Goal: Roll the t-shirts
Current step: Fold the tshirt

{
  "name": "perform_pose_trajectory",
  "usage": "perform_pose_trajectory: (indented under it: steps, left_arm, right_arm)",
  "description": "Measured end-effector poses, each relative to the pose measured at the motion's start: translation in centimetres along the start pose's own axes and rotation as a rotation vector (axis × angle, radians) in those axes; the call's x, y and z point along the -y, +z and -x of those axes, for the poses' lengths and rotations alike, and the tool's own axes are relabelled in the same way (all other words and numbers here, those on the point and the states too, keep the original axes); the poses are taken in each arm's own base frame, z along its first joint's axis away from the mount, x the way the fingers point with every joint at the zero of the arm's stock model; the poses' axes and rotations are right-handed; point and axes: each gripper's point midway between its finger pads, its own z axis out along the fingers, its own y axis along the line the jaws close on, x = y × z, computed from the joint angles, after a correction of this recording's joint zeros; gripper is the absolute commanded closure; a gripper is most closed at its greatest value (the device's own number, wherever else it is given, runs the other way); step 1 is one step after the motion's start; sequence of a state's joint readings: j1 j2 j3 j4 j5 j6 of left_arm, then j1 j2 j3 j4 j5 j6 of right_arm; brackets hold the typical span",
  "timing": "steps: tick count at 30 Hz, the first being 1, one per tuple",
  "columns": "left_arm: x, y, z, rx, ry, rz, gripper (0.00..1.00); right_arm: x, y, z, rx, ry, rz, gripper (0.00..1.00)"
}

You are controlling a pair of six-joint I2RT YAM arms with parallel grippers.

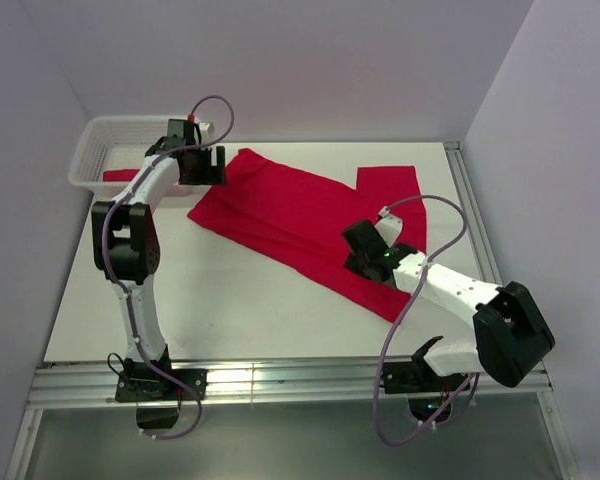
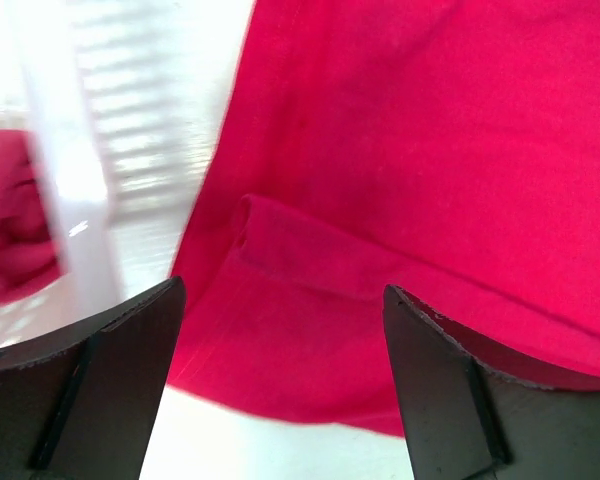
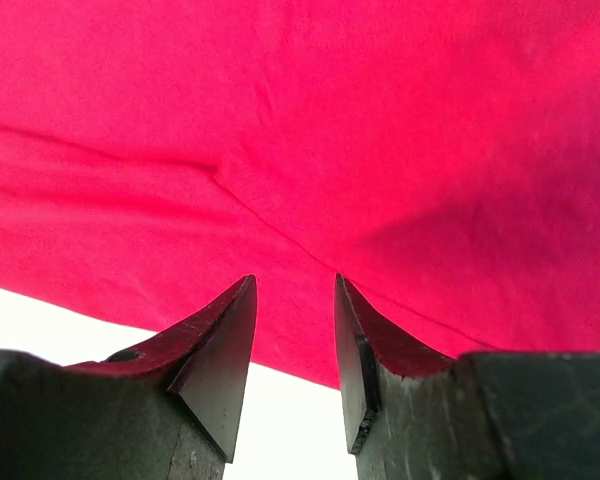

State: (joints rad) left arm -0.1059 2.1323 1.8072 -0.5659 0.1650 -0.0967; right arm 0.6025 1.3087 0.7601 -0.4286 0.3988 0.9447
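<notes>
Between the spread jaws of the left gripper (image 2: 280,295) nothing is held; below lies a folded hem of the t-shirt (image 1: 300,215), spread beside the basket (image 1: 86,152). The right gripper (image 3: 295,290), half-parted and empty, is poised at its near edge, seemingly for rolling.

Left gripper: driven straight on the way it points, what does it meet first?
Most likely the spread red t-shirt: its folded edge lies dead ahead of the left gripper, framed between the open jaws. The white basket sits left of that line. How far off is unclear.
</notes>
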Motion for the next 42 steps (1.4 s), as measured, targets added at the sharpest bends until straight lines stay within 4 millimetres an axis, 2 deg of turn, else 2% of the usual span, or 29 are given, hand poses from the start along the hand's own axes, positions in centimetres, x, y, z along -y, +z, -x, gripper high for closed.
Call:
perform_pose_trajectory:
  steps: [3, 7, 10, 13, 16, 20, 23, 30, 33, 39, 42]
  left_arm:
    - [-0.1, -1.6, 0.4, 0.041, 0.045, 0.023, 0.14]
    - [0.2, -3.2, -0.4, 0.051, 0.121, 0.028, 0.14]
    - [0.1, -3.5, -2.8, 0.016, 0.172, 0.024, 0.14]
    - [-0.7, -3.2, -6.2, -0.048, 0.205, 0.044, 0.14]
    - [-1.6, -2.7, -9.4, -0.110, 0.225, 0.067, 0.14]
    - [-2.4, -2.2, -11.7, -0.154, 0.241, 0.087, 0.14]
    - [-2.8, -2.0, -11.4, -0.135, 0.248, 0.109, 0.14]
    - [-2.8, -1.6, -9.8, -0.070, 0.248, 0.121, 0.09]
    - [-2.6, -1.5, -9.7, -0.062, 0.222, 0.107, 0.09]
    - [-2.6, -1.4, -9.5, -0.041, 0.148, 0.084, 0.09]
    - [-3.1, -1.4, -9.4, -0.031, 0.116, 0.083, 0.09]
  right_arm:
    - [0.5, 0.2, -1.7, -0.031, -0.022, -0.003, 0.58]
    - [0.5, 0.2, -3.4, -0.064, -0.052, -0.002, 0.58]
    - [0.1, 0.1, -4.3, -0.077, -0.064, 0.006, 0.58]
    - [0.0, 0.1, -5.1, -0.087, -0.062, 0.006, 0.58]
    - [0.7, 0.1, -5.6, -0.098, -0.051, -0.015, 0.59]
    - [2.0, 0.4, -6.3, -0.114, -0.039, -0.076, 0.61]
    - [3.1, 0.9, -7.1, -0.133, -0.036, -0.131, 0.61]
    - [3.5, 0.6, -7.2, -0.120, 0.040, -0.114, 0.53]
    - [4.5, -0.3, -7.4, -0.117, 0.078, -0.110, 0.47]
    - [6.8, -2.7, -6.6, -0.092, 0.167, -0.149, 0.47]
    - [8.3, -3.3, -6.8, -0.093, 0.191, -0.208, 0.48]
